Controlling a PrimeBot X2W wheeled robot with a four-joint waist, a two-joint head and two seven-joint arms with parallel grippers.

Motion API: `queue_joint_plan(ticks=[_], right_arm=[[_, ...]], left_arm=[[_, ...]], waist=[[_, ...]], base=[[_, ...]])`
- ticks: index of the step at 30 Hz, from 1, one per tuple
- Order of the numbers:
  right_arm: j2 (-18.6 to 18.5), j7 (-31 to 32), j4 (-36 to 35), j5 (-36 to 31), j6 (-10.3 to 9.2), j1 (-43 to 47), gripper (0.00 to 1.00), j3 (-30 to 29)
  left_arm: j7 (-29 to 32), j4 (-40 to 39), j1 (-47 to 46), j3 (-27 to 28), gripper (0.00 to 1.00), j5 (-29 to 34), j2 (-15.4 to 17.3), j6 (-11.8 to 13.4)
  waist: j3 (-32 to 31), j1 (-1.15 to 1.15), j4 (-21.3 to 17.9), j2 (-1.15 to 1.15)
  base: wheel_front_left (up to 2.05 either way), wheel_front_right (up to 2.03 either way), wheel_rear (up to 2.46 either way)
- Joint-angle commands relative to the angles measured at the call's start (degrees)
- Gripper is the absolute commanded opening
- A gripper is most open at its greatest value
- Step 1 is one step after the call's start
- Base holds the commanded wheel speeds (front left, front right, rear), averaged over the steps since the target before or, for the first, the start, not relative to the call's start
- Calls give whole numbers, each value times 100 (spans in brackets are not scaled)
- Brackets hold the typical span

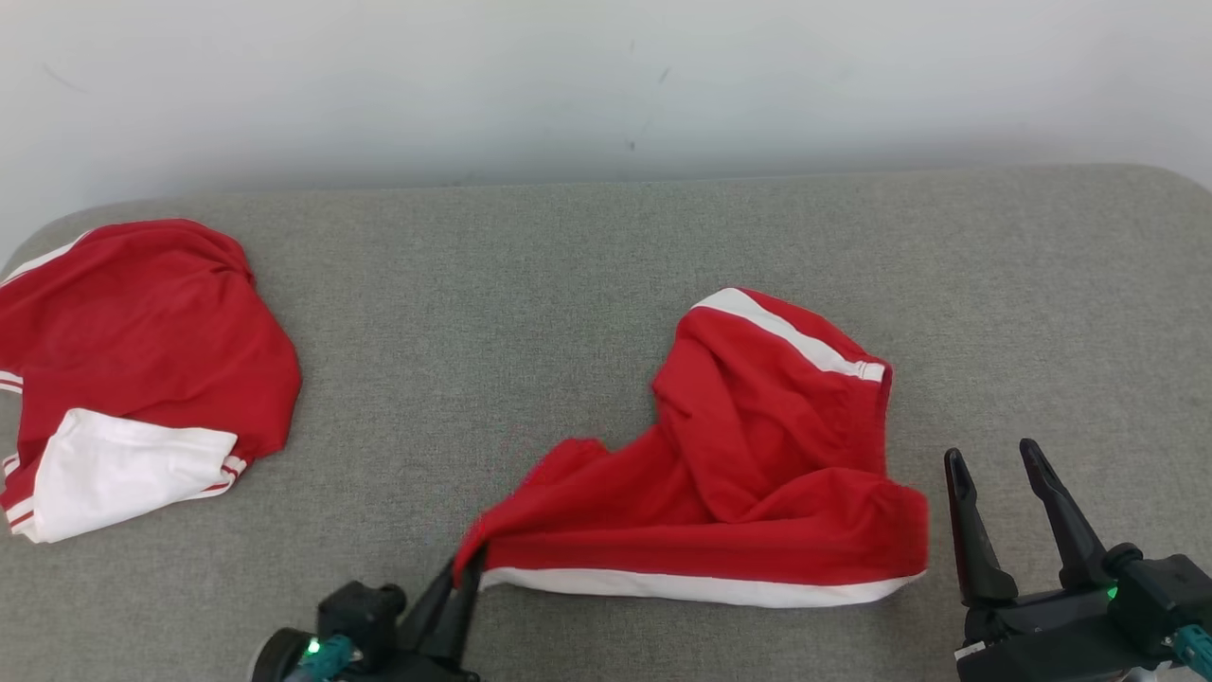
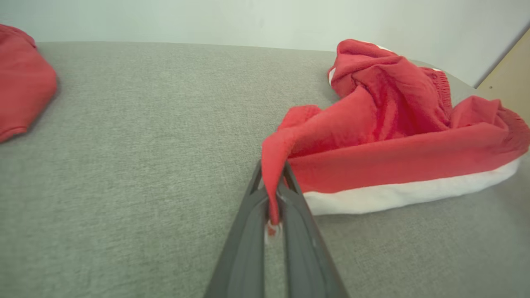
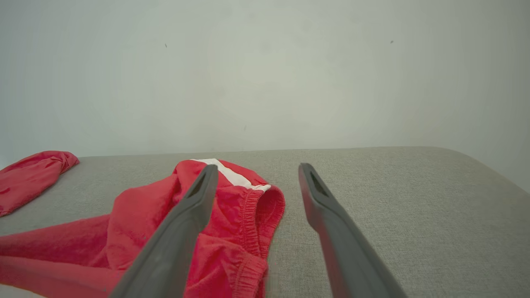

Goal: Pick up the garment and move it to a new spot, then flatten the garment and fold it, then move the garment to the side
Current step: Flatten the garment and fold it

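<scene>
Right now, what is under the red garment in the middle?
The grey padded surface shows around the garment; what lies beneath is covered. Shut jaws of the left gripper pinch its corner.

There are two red-and-white garments, the centre garment [image 1: 757,455] and the left garment [image 1: 142,360], one grey surface [image 1: 530,284], and two end effectors, the left end effector [image 1: 464,573] and the right end effector [image 1: 992,455].

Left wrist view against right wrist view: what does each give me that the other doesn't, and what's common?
Left wrist view: the left gripper shut on a corner of the crumpled garment, and a tan panel at the far right. Right wrist view: the right gripper open, holding nothing, beside the garment. Both: the garment, the second red garment off to the left, the grey surface, the pale wall.
</scene>
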Motion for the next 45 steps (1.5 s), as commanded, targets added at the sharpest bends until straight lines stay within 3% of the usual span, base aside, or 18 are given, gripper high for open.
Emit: queue_joint_plan(ticks=[1,4,5,6,7,20,31,45], right_arm=[[12,-2,27,-47,-13,1,100,-24],[28,-2,58,-58,-13,12,100,-47],[33,-1,66,-63,-13,14,100,-49],[43,-1,74,-67,-13,11,100,-48],[53,-2,80,-70,-13,7,100,-49],[38,-1,72,-117,-13,62,100,45],[129,-1,92,-324,-13,215,100,133],[229,-1,-29,-542,-13,684,100,4]], left_arm=[[-5,-46,60,155,0,-31,50,38],[-5,-52,159,305,0,8,63,37],[-4,-49,173,344,5,23,56,32],[-5,-55,181,379,40,48,46,28],[-5,-64,201,407,100,70,31,24],[-5,-812,465,1175,100,407,-164,143],[-5,-1379,760,2022,100,675,-100,203],[-4,-1455,1039,2139,100,832,-159,87]], waist=[[1,0,1,0],[-11,0,7,0],[-17,0,9,0],[-24,0,12,0],[-36,0,17,0],[-326,0,119,0],[-619,0,103,0],[-764,0,38,0]], base=[[0,0,0],[0,0,0],[0,0,0],[0,0,0],[0,0,0],[0,0,0],[0,0,0],[0,0,0]])
